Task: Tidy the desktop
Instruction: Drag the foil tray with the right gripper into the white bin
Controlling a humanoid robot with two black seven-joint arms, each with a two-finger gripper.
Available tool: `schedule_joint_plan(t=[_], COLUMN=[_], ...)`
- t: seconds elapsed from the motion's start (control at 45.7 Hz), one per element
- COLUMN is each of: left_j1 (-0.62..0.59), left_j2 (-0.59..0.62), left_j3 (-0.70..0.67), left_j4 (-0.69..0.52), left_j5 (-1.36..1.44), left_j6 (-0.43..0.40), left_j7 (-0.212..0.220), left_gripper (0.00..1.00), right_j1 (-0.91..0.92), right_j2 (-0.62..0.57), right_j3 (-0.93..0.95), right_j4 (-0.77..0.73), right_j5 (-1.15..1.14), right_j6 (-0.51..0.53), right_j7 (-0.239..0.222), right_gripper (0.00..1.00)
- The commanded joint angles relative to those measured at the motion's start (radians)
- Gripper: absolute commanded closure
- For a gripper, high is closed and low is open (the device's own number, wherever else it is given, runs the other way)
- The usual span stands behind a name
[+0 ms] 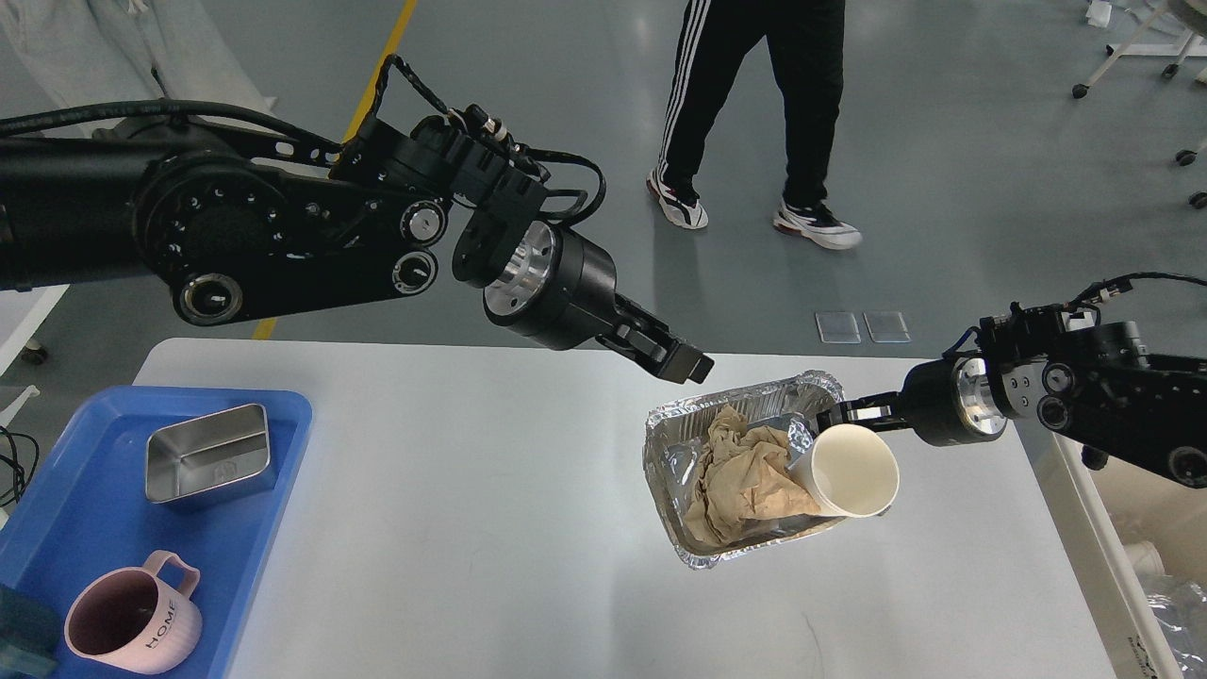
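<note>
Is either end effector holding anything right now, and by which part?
The right end effector grips the foil tray by its far right rim. The left end effector holds nothing.

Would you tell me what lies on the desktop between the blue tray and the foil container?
Nothing: in the head view, the desktop is bare between the blue tray and the foil container.

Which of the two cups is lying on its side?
The white paper cup, tipped in the foil tray beside the crumpled brown paper, mouth facing the camera. The pink handled mug stands upright on the blue tray.
</note>
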Motion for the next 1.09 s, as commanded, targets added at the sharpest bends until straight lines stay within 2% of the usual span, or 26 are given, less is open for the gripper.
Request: schedule_joint_plan(t=[0.0,0.372,0.526,0.657,0.766,0.898,1.073], left_j1=[-0.001,0.074,0.147,0.239,0.318,0.406,0.511], left_j2=[-0.001,-0.001,-0.001,-0.004,-0.005,-0.030,-0.096], left_j3=[0.000,-0.031,-0.069,-0.140,-0.206,-0.289,-0.397], left_j4=[0.032,0.123,0.175,0.229,0.265,0.319,0.408], left_j5=[-0.045,-0.135,-0.167,-0.195,-0.212,-0.241,-0.318], left_j6=[0.037,0.210,0.300,0.402,0.518,0.665,0.807], left_j7=[0.001,0.001,0.003,0.004,0.004,0.006,0.004], left_gripper=[0.49,0.29,0.25,0.23,0.21,0.18,0.15], right_j1=[-0.001,-0.027,-0.062,-0.091,-0.119,-0.151,-0.227], right_j2=[-0.014,-0.128,-0.179,-0.234,-0.268,-0.280,-0.283], right_j3=[-0.002,-0.005,-0.004,-0.002,-0.002,-0.002,-0.002], right_j4=[0.000,-0.063,-0.126,-0.164,-0.218,-0.311,-0.446], right_j5=[-0.001,0.022,0.124,0.180,0.254,0.348,0.466], right_j6=[0.008,0.026,0.023,0.018,0.017,0.017,0.018], right_j7=[0.000,0.000,0.002,0.002,0.002,0.002,0.002], right_gripper=[1.00,1.00,1.00,1.00,1.00,1.00,1.00])
